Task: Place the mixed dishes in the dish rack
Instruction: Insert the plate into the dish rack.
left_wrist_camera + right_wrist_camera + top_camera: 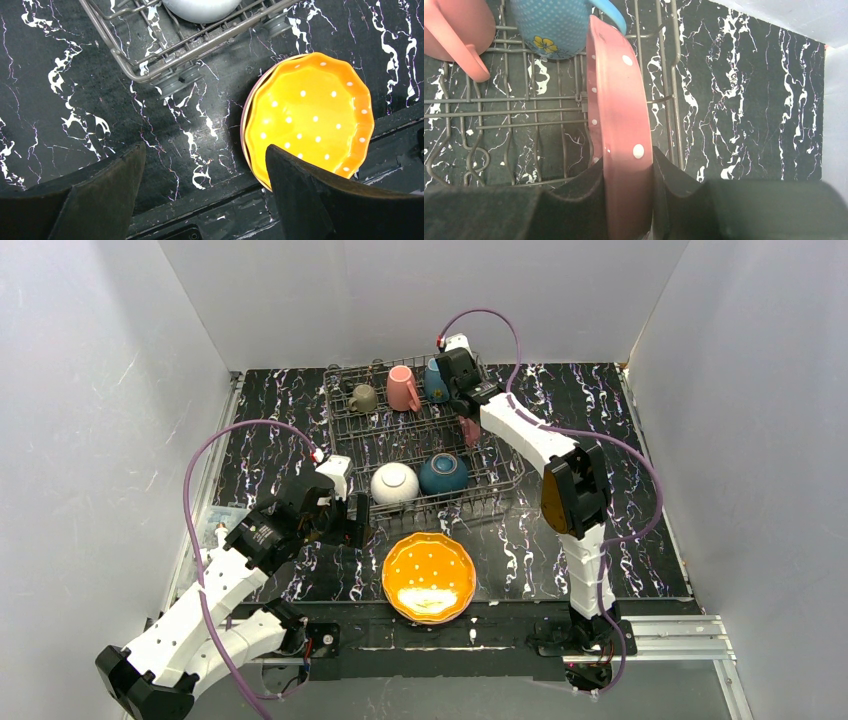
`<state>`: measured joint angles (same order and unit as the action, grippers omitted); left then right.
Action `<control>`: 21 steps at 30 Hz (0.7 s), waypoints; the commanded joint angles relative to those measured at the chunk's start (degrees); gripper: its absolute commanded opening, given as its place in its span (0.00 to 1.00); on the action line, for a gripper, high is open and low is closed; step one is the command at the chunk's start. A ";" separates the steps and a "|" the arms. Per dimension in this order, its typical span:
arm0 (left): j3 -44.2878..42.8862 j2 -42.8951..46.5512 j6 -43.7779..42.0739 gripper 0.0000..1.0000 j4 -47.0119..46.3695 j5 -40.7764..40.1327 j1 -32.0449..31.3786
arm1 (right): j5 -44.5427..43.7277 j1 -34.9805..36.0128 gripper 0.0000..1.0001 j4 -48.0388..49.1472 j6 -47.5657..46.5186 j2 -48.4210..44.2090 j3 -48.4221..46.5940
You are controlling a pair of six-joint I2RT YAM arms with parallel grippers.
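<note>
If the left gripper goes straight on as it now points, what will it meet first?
Probably the bare table between rack and orange plate. One finger of the left gripper lines up with the plate's rim and might touch it first; depth is unclear.

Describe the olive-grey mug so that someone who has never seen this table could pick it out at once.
Find the large grey wire dish rack in the middle of the black marbled table. Three small ceramic mugs sit along its far edge. The olive-grey ceramic mug is the leftmost, next to the pink mug with the teal mug beyond it, and it is the only dull-coloured one.
</note>
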<state>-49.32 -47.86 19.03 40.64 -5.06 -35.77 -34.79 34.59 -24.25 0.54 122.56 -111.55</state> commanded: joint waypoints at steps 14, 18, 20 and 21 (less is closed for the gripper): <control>-0.07 0.03 -0.64 0.88 -0.04 0.59 0.78 | -1.13 0.20 0.01 2.93 4.43 -1.32 -0.79; -0.07 -0.04 -0.66 0.88 -0.04 0.77 0.88 | 2.33 -1.07 0.03 2.90 5.60 -2.23 0.57; -0.07 -0.13 -0.66 0.88 -0.04 0.92 0.95 | 3.85 -1.59 0.05 2.81 6.26 -2.63 1.23; -0.03 -0.23 -0.65 0.88 -0.04 0.93 0.96 | 4.12 -1.82 0.06 2.79 6.51 -2.78 1.46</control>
<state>-49.32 -47.86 19.03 40.34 -4.84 -35.29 -34.41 33.74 -24.21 1.93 122.28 -111.04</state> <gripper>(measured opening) 0.880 0.337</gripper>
